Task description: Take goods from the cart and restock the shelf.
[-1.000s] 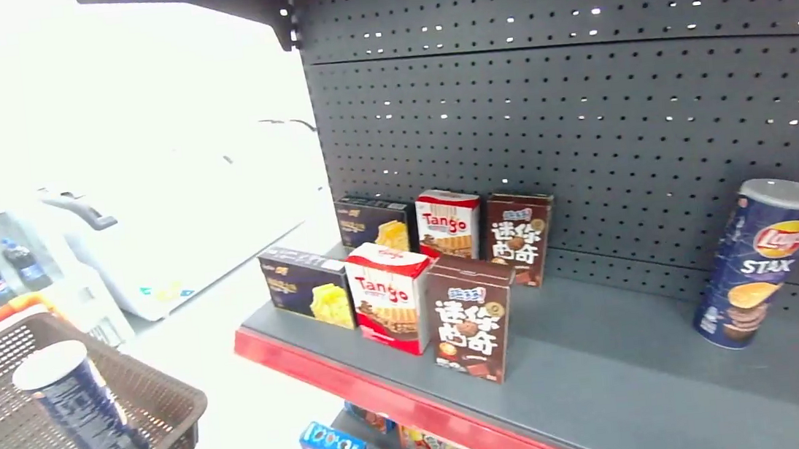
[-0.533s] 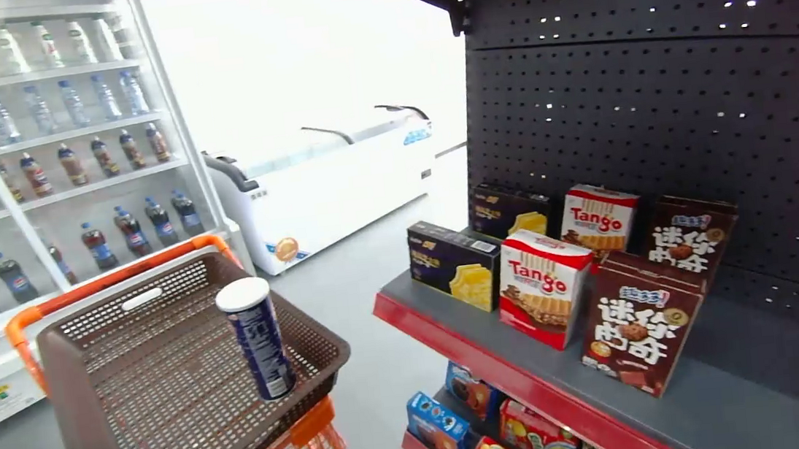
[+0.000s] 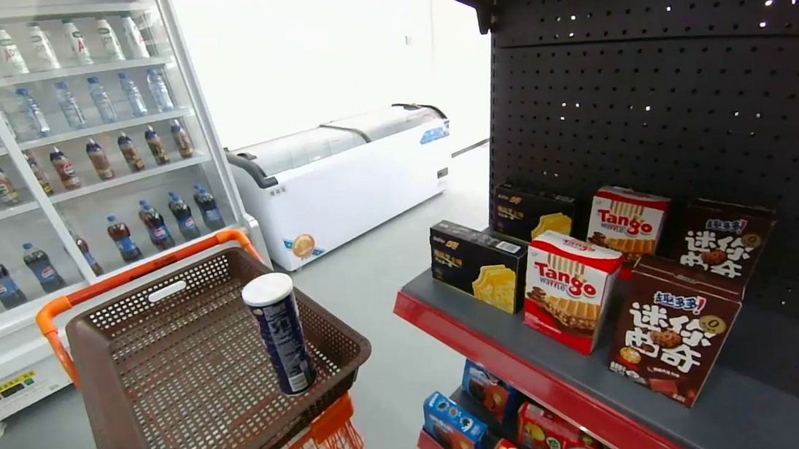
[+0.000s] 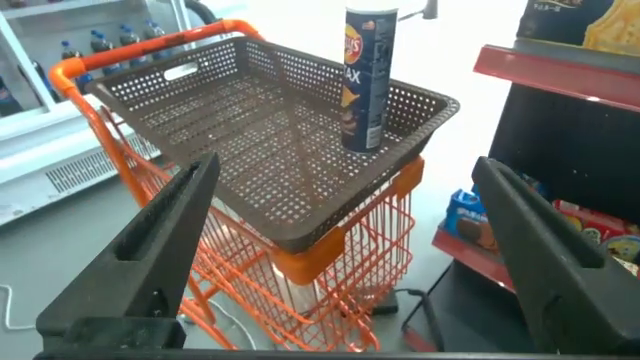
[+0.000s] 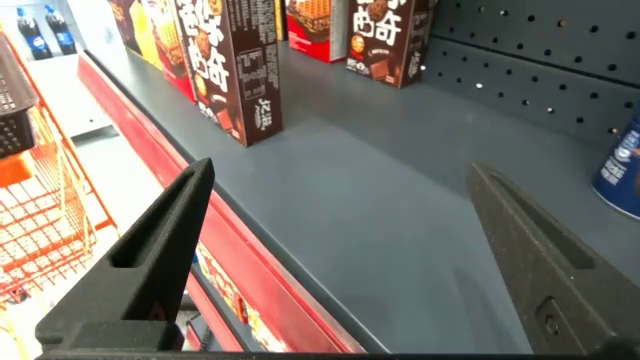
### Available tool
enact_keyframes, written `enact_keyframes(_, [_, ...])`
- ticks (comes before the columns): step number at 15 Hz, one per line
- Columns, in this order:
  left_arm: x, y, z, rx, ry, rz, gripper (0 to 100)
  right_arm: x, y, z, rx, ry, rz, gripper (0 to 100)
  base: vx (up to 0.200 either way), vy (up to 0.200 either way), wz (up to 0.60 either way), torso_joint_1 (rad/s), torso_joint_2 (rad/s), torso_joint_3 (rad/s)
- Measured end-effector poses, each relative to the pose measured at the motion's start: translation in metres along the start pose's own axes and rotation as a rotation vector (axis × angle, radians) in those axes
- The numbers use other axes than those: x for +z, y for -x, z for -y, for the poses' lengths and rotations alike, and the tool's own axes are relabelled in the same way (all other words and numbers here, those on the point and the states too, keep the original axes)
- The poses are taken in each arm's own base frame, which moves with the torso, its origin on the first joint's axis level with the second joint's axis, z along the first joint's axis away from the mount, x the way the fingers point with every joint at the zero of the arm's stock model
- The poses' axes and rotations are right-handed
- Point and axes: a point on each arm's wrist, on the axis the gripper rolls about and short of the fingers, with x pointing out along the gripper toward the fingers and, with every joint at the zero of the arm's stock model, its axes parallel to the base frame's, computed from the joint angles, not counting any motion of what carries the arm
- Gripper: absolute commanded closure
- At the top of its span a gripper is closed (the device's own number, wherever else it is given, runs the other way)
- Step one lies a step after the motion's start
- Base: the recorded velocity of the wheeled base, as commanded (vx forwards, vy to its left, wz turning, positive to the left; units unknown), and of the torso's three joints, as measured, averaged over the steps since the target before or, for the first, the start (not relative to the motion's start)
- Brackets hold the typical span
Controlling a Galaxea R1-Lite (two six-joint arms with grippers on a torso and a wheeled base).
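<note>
- My left gripper [image 4: 347, 172] has its two fingers wide apart, with nothing between them. It hangs close to the cart basket [image 4: 240, 150].
- My right gripper [image 5: 340, 178] is wide apart too and holds nothing. It hangs over the shelf [image 5: 400, 230].
- The chip can [image 3: 280, 335] stands straight up in the basket. It is at the right side, close to the rim next to the shelf.
- I think my job now is to pick up that can with my left gripper.
- To do it well, I should come at the can from the side. One finger should go on each side of it, around its middle.
- The can is tall and thin, so a bump could tip it over. I should go slow and close softly, so I do not squash it.
- Then I should lift it straight up, clear over the rim, before I go right.
- The bare gray spot to the right of the brown boxes [image 5: 240, 70] looks like a good place to set it.
</note>
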Motion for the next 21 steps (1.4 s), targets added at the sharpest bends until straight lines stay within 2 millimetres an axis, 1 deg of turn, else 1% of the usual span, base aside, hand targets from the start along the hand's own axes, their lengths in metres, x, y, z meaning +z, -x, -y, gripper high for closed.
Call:
enact_keyframes(1, [0.004, 0.0, 0.0, -0.004, -0.019, 0.002, 0, 0.0, 0.0, 0.0, 0.0, 0.0, 0.0, 0, 0.0, 0.0, 0.0, 0.0, 0.0, 0.0])
enact_keyframes(2, [0.012, 0.0, 0.0, -0.009, -0.033, 0.001, 0, 0.0, 0.0, 0.0, 0.0, 0.0, 0.0, 0, 0.0, 0.0, 0.0, 0.0, 0.0, 0.0])
enact_keyframes(4, [0.039, -0.005, -0.001, -0.017, -0.048, -0.025, 0, 0.0, 0.0, 0.0, 0.0, 0.0, 0.0, 0, 0.0, 0.0, 0.0, 0.0, 0.0, 0.0])
enact_keyframes(6, [0.067, -0.019, -0.003, -0.012, -0.056, -0.082, 0, 0.0, 0.0, 0.0, 0.0, 0.0, 0.0, 0, 0.0, 0.0, 0.0, 0.0, 0.0, 0.0])
enact_keyframes(7, [0.08, -0.031, -0.004, -0.011, -0.058, -0.116, 0, 0.0, 0.0, 0.0, 0.0, 0.0, 0.0, 0, 0.0, 0.0, 0.0, 0.0, 0.0, 0.0])
enact_keyframes(9, [0.101, -0.062, -0.005, -0.01, -0.075, -0.173, 0, 0.0, 0.0, 0.0, 0.0, 0.0, 0.0, 0, 0.0, 0.0, 0.0, 0.0, 0.0, 0.0])
enact_keyframes(11, [0.114, -0.103, -0.006, -0.019, -0.097, -0.217, 0, 0.0, 0.0, 0.0, 0.0, 0.0, 0.0, 0, 0.0, 0.0, 0.0, 0.0, 0.0, 0.0])
enact_keyframes(13, [0.116, -0.141, -0.005, -0.046, -0.107, -0.248, 0, 0.0, 0.0, 0.0, 0.0, 0.0, 0.0, 0, 0.0, 0.0, 0.0, 0.0, 0.0, 0.0])
enact_keyframes(15, [0.109, -0.176, -0.002, -0.08, -0.111, -0.29, 0, 0.0, 0.0, 0.0, 0.0, 0.0, 0.0, 0, 0.0, 0.0, 0.0, 0.0, 0.0, 0.0])
enact_keyframes(17, [0.098, -0.207, 0.001, -0.097, -0.114, -0.339, 0, 0.0, 0.0, 0.0, 0.0, 0.0, 0.0, 0, 0.0, 0.0, 0.0, 0.0, 0.0, 0.0])
enact_keyframes(19, [0.088, -0.233, 0.006, -0.08, -0.11, -0.384, 0, 0.0, 0.0, 0.0, 0.0, 0.0, 0.0, 0, 0.0, 0.0, 0.0, 0.0, 0.0, 0.0])
enact_keyframes(21, [0.079, -0.26, 0.017, -0.051, -0.06, -0.421, 0, 0.0, 0.0, 0.0, 0.0, 0.0, 0.0, 0, 0.0, 0.0, 0.0, 0.0, 0.0, 0.0])
